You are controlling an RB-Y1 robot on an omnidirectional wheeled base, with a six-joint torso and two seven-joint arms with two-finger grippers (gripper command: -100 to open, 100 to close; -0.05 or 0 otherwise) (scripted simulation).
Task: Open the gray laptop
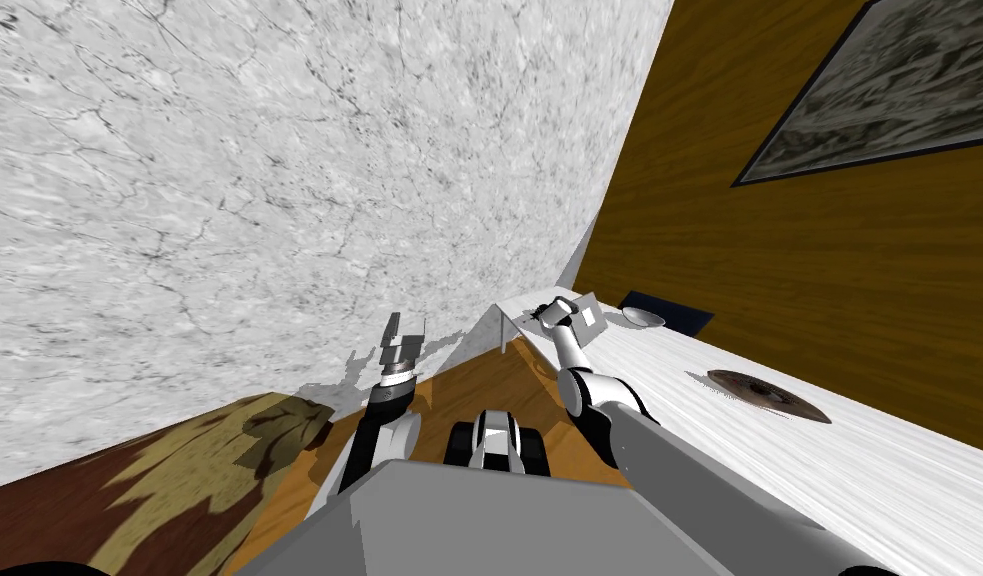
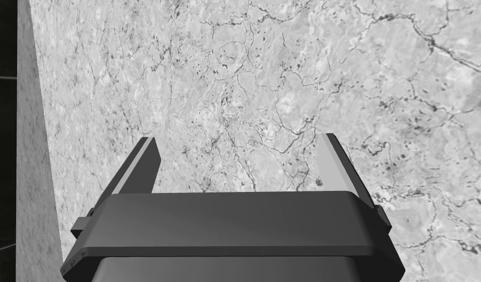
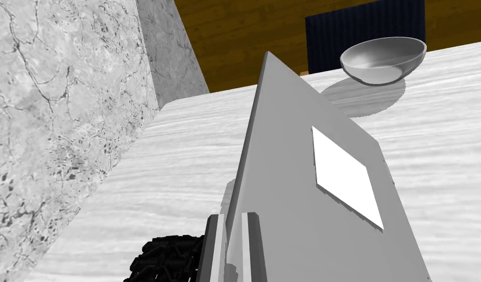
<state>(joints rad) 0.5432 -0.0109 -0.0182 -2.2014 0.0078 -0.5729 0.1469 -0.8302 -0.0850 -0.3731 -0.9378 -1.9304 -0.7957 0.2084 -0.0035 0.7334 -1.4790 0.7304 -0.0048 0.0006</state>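
**Right gripper at work:** it pinched the edge of the light grey laptop. Its fingers were pressed narrow on either face of the raised, tilted lid, which bore a white rectangle. The laptop stood at the far end of a white table, about one o'clock from the robot, close to the corner of a marbled wall. In the head view, a grey bowl sat near the laptop at its three o'clock, before a dark blue object. A dark round dish lay well apart at four o'clock. The left gripper, at eleven o'clock, hung before the wall, fingers spread wide, holding nothing.
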